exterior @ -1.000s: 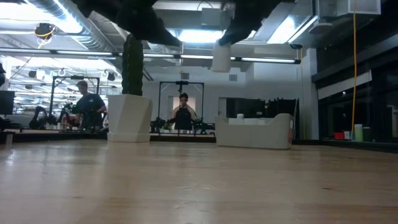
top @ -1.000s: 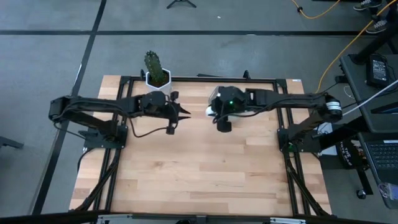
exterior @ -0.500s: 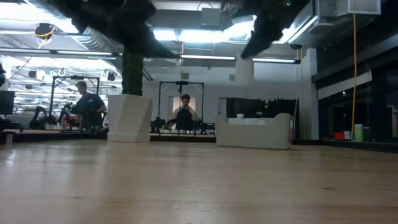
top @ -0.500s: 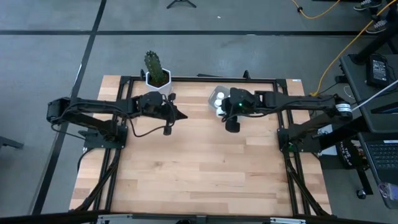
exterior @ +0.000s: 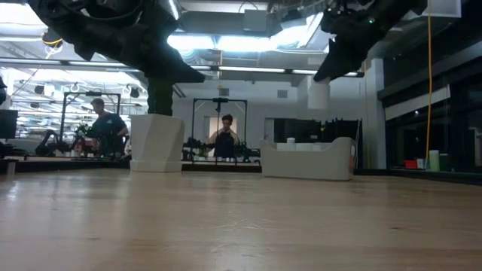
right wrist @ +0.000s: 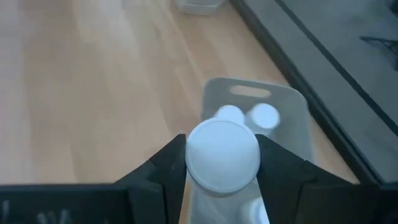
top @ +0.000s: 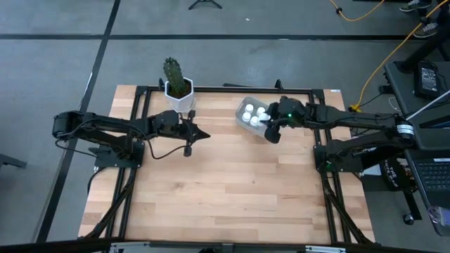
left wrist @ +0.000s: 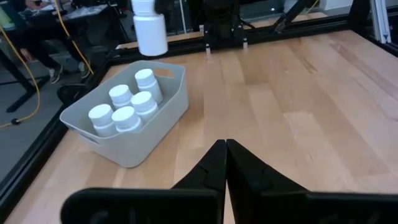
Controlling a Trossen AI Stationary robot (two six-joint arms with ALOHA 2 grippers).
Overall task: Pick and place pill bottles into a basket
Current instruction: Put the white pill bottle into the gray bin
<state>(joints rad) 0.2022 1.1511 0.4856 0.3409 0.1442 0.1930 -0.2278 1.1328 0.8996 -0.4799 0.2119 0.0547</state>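
A white pill bottle [right wrist: 222, 155] is hanging above the pale basket [top: 242, 121], pinched by its sides in the right gripper [top: 271, 131], whose fingers are standing partly apart around it. In the low view the bottle [exterior: 318, 95] is sitting well clear of the basket's rim [exterior: 306, 162]. Five more bottles [left wrist: 126, 104] are standing upright inside the basket, bunched toward one end, leaving some bare floor at the other. The basket is resting near the table's far edge [top: 225, 89], just beside the black frame rail. The white cactus pot [top: 178, 99] is standing well apart from the basket, along that same far edge. The left gripper [top: 202, 133] is hovering between pot and basket, its fingers pressed fully together and holding nothing. From the basket toward the near edge, the wooden table [top: 225, 190] is lying bare and wide.
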